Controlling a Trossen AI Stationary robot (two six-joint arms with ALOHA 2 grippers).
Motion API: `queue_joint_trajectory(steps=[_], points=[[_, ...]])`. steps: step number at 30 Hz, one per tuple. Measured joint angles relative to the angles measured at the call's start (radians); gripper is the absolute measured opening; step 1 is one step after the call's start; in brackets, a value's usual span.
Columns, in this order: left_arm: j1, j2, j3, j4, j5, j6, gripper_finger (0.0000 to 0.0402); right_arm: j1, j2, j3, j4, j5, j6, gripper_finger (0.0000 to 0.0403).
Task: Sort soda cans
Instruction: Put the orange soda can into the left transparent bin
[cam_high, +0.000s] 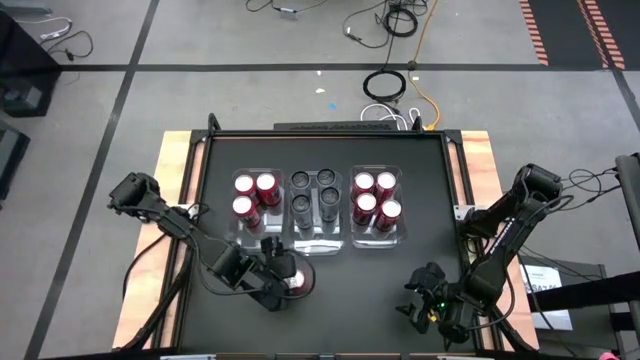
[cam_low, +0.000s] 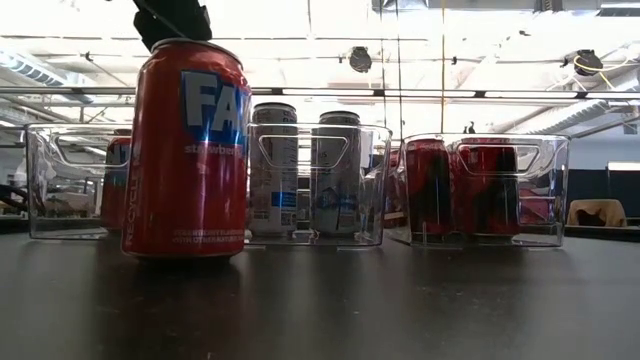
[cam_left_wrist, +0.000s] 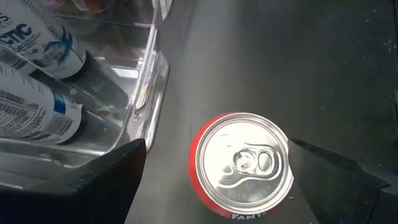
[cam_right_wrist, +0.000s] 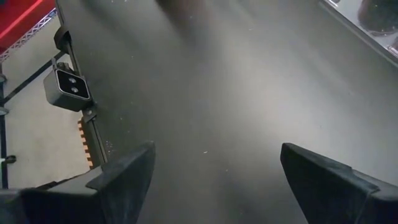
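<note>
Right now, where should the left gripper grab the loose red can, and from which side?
Grip the red can across its round side wall, coming straight down from above. It stands upright on the table, clear of the bins, and the open left gripper already hangs over it, a finger on either side.

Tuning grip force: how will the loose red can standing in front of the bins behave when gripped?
The red can looks unopened, so probably stiff and heavyish. Its smooth round wall may slip. Upright, taller than wide, an off-centre nudge from the left gripper could tip it.

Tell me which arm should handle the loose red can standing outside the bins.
Left. The left gripper is open right over the loose red can, a finger on each side. The right gripper is open over bare table, well away.
</note>
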Motion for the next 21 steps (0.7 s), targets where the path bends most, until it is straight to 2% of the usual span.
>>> queue_joint_trajectory(steps=[21], points=[[0.003,-0.021,-0.005,0.045,-0.006,0.001,0.0393,0.000,0.000,0.000,-0.001,-0.003,-0.007,0.0338]])
